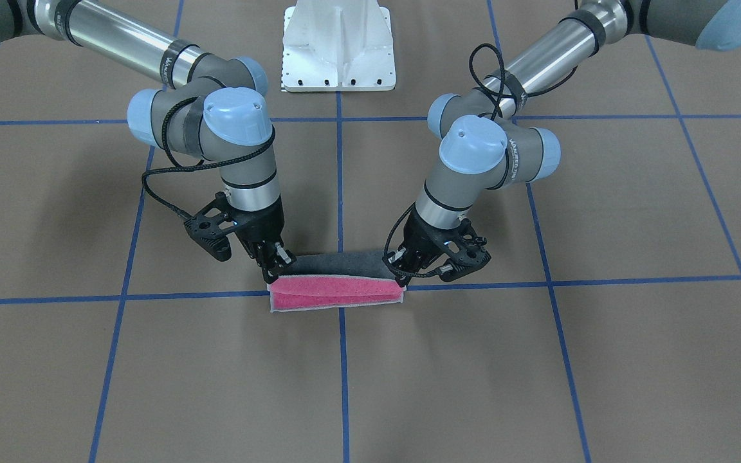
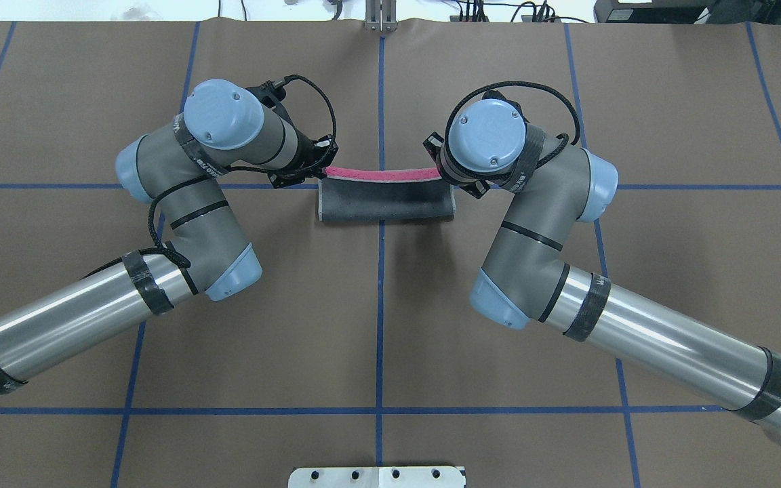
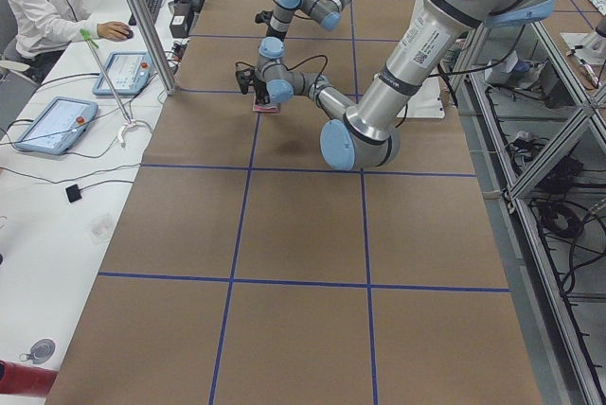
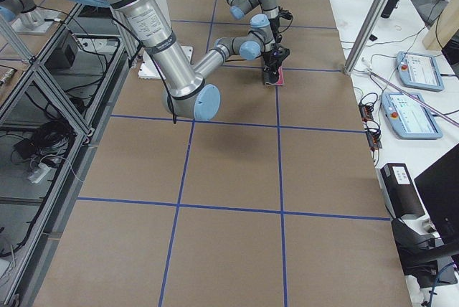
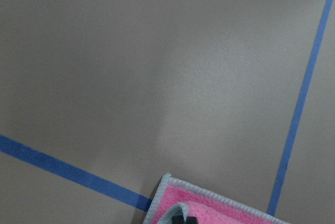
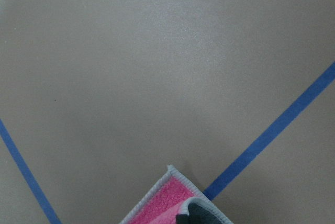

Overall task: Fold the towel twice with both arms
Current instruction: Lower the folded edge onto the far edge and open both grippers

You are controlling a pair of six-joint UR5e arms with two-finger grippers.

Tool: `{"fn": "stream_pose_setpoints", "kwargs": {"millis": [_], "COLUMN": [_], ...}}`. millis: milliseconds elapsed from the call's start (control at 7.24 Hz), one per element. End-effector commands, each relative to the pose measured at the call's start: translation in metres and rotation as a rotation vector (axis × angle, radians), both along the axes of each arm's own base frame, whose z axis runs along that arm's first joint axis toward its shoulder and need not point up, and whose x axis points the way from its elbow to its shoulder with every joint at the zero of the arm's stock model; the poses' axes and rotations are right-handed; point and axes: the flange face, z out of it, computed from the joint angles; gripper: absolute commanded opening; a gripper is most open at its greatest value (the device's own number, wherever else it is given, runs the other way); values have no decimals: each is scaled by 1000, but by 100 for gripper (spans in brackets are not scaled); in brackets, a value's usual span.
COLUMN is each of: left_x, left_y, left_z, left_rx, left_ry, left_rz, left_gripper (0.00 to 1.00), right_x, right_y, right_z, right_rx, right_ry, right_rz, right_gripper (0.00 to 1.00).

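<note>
The towel's (image 1: 335, 289) long axis runs crosswise, left gripper (image 1: 401, 274) and right gripper (image 1: 272, 270) each pinching 1 end.

From overhead, the blue-capped wrist joints (image 2: 221, 115) partly hide the black two-finger left gripper (image 1: 400, 275) and right gripper (image 1: 272, 272). Each wrist camera catches only a corner of the small pink-and-dark-grey terry towel (image 1: 337, 290), cut by the bottom edge, with a dark fingertip (image 5: 180, 220) barely showing. In both side views the towel is too small to read. The white metal pedestal base (image 1: 338, 48) is cropped at the front view's top.
</note>
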Motion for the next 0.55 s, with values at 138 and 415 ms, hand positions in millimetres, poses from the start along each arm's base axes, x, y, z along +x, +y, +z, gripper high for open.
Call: {"fn": "stream_pose_setpoints", "kwargs": {"millis": [138,415], "left_x": [9,-7], "left_y": [-18,-36], "left_z": [1,0], "left_rx": [4,-2], "left_ry": [-16,-17], "left_rz": [-30,-62], "left_gripper": [24,40], "right_x": [12,17], "right_y": [-13,-17], "right_z": [2,1], "right_rx": [4,10], "right_ry": [7,9], "right_rz": [12,14], "right_gripper": [67,71]}}
